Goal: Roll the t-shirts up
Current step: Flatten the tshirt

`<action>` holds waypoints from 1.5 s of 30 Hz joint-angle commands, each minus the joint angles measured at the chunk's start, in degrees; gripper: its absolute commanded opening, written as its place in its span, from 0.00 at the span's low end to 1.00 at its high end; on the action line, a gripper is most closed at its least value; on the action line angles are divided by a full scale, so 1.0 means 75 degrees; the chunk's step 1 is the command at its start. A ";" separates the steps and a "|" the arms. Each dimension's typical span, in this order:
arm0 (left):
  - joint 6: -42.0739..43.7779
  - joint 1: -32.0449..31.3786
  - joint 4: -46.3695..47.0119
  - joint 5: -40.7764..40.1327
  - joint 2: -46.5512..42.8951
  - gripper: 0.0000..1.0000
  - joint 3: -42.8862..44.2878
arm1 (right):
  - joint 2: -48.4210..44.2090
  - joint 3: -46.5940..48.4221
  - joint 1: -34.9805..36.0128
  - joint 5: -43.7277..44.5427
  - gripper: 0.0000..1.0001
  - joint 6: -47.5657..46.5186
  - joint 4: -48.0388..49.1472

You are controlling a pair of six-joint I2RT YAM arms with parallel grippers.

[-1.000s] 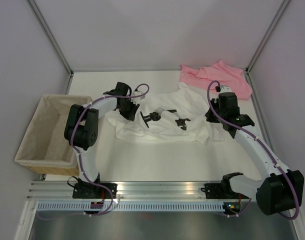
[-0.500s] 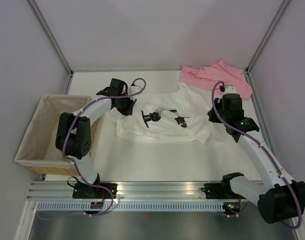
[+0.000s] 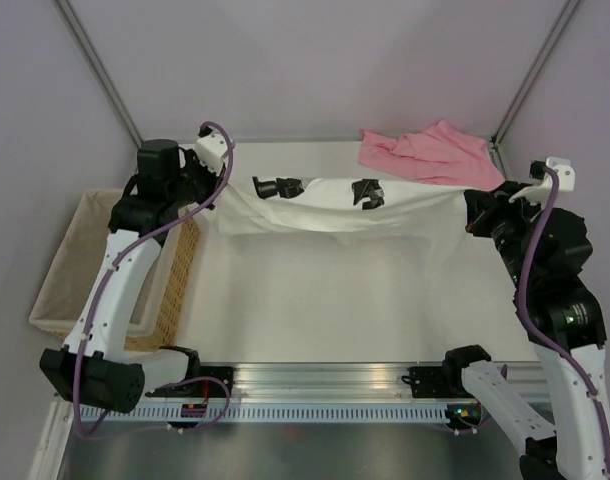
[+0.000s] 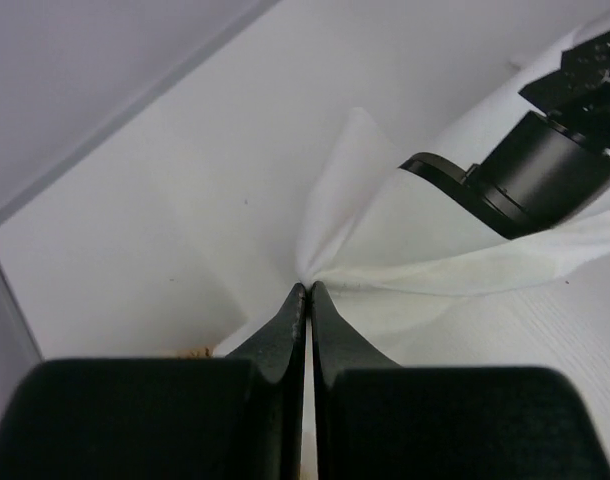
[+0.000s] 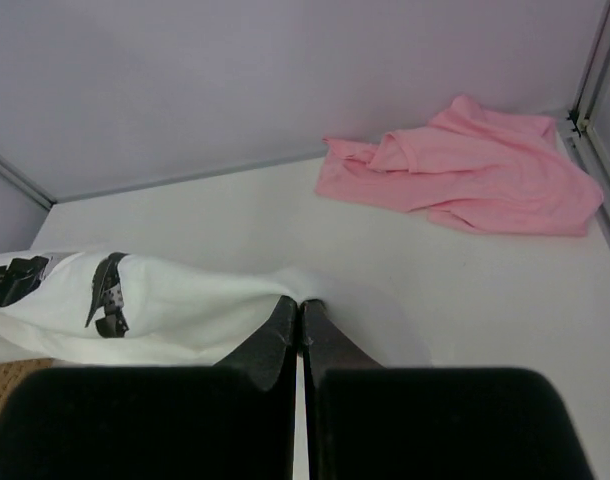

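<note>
The white t-shirt [image 3: 330, 208], with black prints, hangs stretched in a band between my two grippers, above the back half of the table. My left gripper [image 3: 218, 192] is shut on its left corner; in the left wrist view the cloth [image 4: 425, 262] bunches right at the closed gripper tips [image 4: 308, 288]. My right gripper [image 3: 466, 207] is shut on the right corner, and the white t-shirt [image 5: 185, 298] fans leftward from the pinched gripper tips [image 5: 300, 304]. The pink t-shirt [image 3: 431, 154] lies crumpled at the back right corner, and the right wrist view shows this pink t-shirt [image 5: 465, 165] too.
A cloth-lined wicker basket [image 3: 177, 288] stands at the table's left edge, under my left arm. Grey walls and metal frame posts [image 3: 103, 75] close the back and sides. A metal rail [image 3: 325, 385] runs along the near edge.
Both arms have risen and swung outward. The white t-shirt went from a crumpled heap on the table to a taut band held up between them. The left gripper closed on its corner.
</note>
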 commanded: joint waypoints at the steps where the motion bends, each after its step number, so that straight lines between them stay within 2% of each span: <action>1: -0.0035 0.0009 -0.0435 -0.0227 -0.0612 0.02 0.0375 | -0.0024 0.0557 -0.0043 -0.0007 0.00 0.0067 -0.0710; 8: -0.0047 0.0009 -0.0811 0.0089 -0.0661 0.02 0.0235 | 0.0244 0.0512 -0.0055 -0.1612 0.00 -0.0061 -0.1064; 13: -0.0316 0.0020 -0.0157 -0.0085 0.0486 0.02 0.0503 | 0.1578 0.0241 -0.0043 -0.2071 0.00 -0.0027 0.0128; 16: -0.0667 0.0009 0.0032 -0.0378 0.1529 0.02 0.1403 | 0.3066 0.1234 -0.0101 -0.1895 0.00 0.0043 0.0553; 17: -0.0749 0.0009 0.0044 -0.0588 0.1729 0.02 0.2021 | 0.3696 0.1609 -0.0194 -0.1953 0.00 0.0171 0.0566; 19: -0.0890 0.0021 0.0045 -0.0695 0.2082 0.02 0.2540 | 0.4076 0.2559 -0.0312 -0.2199 0.00 0.0347 0.0612; 21: -0.0902 0.0021 0.0045 -0.0556 0.2013 0.02 0.2964 | 0.4066 0.2970 -0.0313 -0.2258 0.00 0.0465 0.0717; 23: -0.0902 0.0021 0.0056 -0.0229 0.1849 0.02 0.2814 | 0.3659 0.2868 -0.0313 -0.2188 0.00 0.0442 0.0753; 26: -0.0623 0.0021 0.0091 0.0367 0.1544 0.02 0.1925 | 0.2874 0.1921 -0.0313 -0.2223 0.00 0.0395 0.0929; 29: -0.0062 0.0021 0.0220 0.0721 0.1508 0.03 0.0729 | 0.2206 0.0434 -0.0313 -0.2457 0.00 0.0722 0.1338; 31: 0.0373 0.0009 0.0162 0.0932 0.1671 0.25 0.0179 | 0.1981 -0.1019 -0.0313 -0.2726 0.00 0.1444 0.2214; 32: 0.0769 0.0009 0.0173 0.1107 0.1730 0.52 -0.0346 | 0.1899 -0.1511 -0.0313 -0.3133 0.00 0.1670 0.2578; 33: 0.0982 0.0009 0.0162 0.1167 0.1765 0.63 -0.0572 | 0.1921 -0.2282 -0.0301 -0.3288 0.00 0.1893 0.3069; 35: 0.1264 0.0009 0.0278 0.1237 0.1836 0.74 -0.1088 | 0.2165 -0.2884 -0.0313 -0.3407 0.00 0.2117 0.3365; 40: 0.1499 -0.0120 0.0314 0.1309 0.1813 0.75 -0.1535 | 0.2600 -0.2970 -0.0313 -0.3150 0.00 0.1767 0.3297; 44: 0.1582 -0.0575 0.0326 0.1075 0.2011 0.64 -0.1547 | 0.2776 -0.2701 -0.0313 -0.2880 0.00 0.1322 0.3062; 45: 0.1536 -0.0670 0.0337 0.0946 0.2105 0.64 -0.1466 | 0.2811 -0.2653 -0.0313 -0.2798 0.00 0.1286 0.2957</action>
